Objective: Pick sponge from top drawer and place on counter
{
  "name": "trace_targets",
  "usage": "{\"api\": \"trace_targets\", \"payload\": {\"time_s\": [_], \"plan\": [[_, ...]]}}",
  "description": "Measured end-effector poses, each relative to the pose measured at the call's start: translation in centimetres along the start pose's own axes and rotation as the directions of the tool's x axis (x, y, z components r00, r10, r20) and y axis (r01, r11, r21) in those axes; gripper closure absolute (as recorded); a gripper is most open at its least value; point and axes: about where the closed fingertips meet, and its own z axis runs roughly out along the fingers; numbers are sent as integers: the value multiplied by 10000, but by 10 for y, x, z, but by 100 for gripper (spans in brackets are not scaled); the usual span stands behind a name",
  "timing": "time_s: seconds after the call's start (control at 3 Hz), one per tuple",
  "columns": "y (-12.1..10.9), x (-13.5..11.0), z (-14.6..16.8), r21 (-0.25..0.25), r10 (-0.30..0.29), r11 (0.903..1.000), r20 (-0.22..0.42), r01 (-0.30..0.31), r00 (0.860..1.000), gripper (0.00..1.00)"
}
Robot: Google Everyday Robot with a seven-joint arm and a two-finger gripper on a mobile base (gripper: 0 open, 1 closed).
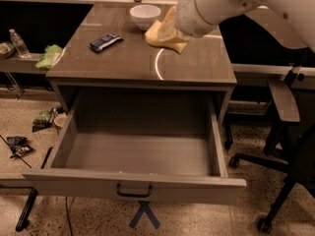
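Observation:
The top drawer point(74, 181) is pulled fully open below the counter, and its grey inside point(138, 154) holds nothing. Its dark bar handle point(134, 191) sits at the centre of the front. My gripper point(174, 31) is over the back middle of the counter point(113, 63), mostly hidden by my white arm. It is shut on the yellow sponge point(163, 35), which hangs well above the tabletop, beside the bowl and over the top of the white arc point(156, 65).
A white bowl point(145, 14) and a dark flat device point(105, 41) lie on the counter's back left. A green cloth point(49, 55) and a bottle point(18, 43) sit on the lower left shelf. A black chair point(285, 102) stands at right. Litter point(43, 118) lies on the floor.

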Motion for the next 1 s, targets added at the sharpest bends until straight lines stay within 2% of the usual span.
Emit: {"api": "trace_targets", "payload": {"time_s": [0.33,0.67,1.0], "plan": [[-26,8,64,-625,-191,9978,369,214,9991,85],[-42,24,118,-1107,75,9939,569,-11,9984,62],[-47,38,147,-1346,446,9902,602,-361,9972,39]]}}
